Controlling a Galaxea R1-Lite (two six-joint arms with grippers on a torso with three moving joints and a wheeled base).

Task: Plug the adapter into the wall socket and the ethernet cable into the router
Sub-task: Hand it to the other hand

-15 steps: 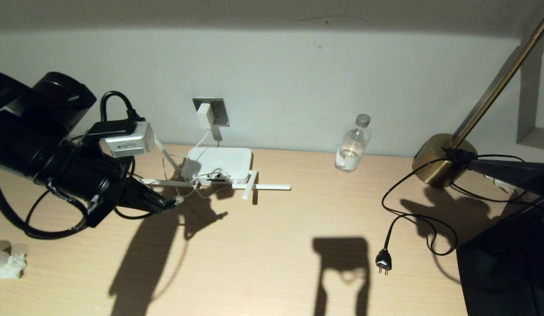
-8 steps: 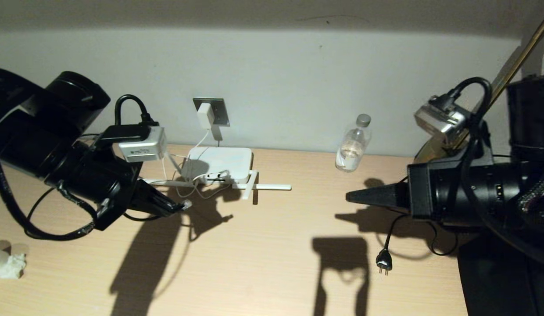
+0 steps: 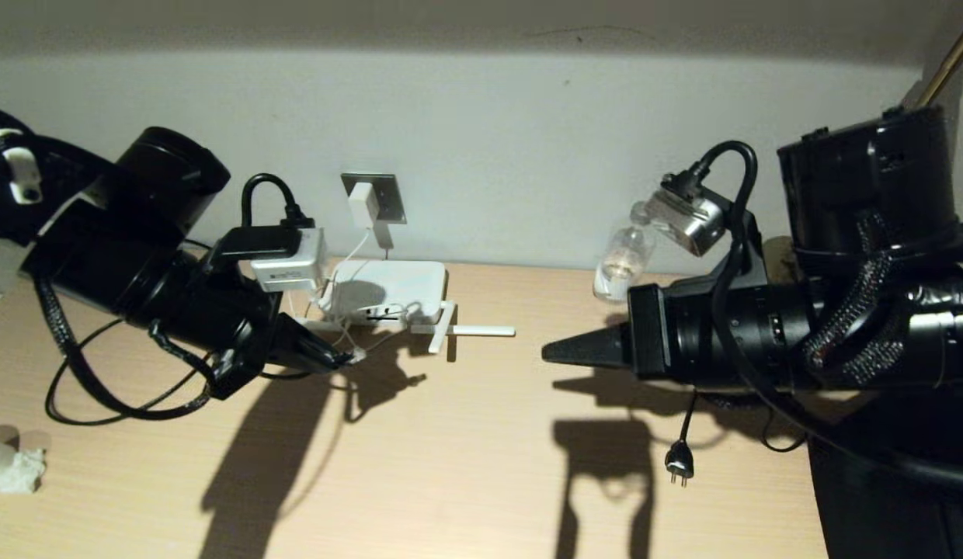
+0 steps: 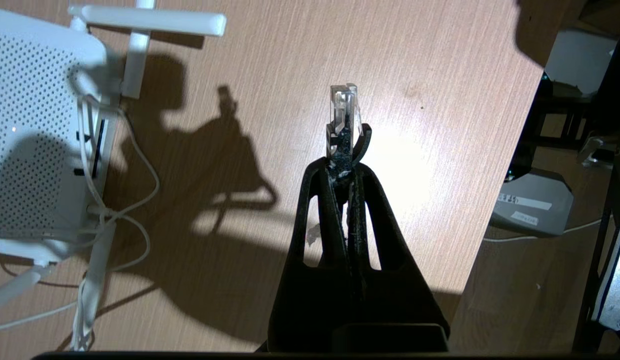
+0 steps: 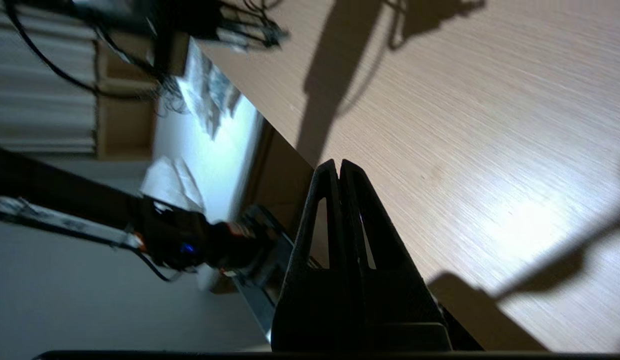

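The white adapter sits plugged into the grey wall socket, its thin white cord hanging down to the router. The router lies flat on the desk below, antennas spread, its perforated top beside my left gripper. My left gripper is shut on the ethernet cable, whose clear connector sticks out past the fingertips, a little in front of the router's port edge. My right gripper is shut and empty, hovering over the desk's middle, pointing left.
A water bottle stands by the wall behind the right arm. A black two-pin plug on a black cord lies on the desk near the front right. Crumpled white paper lies at the left edge. The desk's front middle is bare wood.
My right arm has swung in from the far right to the desk's middle, now covering the lamp base. My left gripper has shifted right with the ethernet connector, closer to the router.
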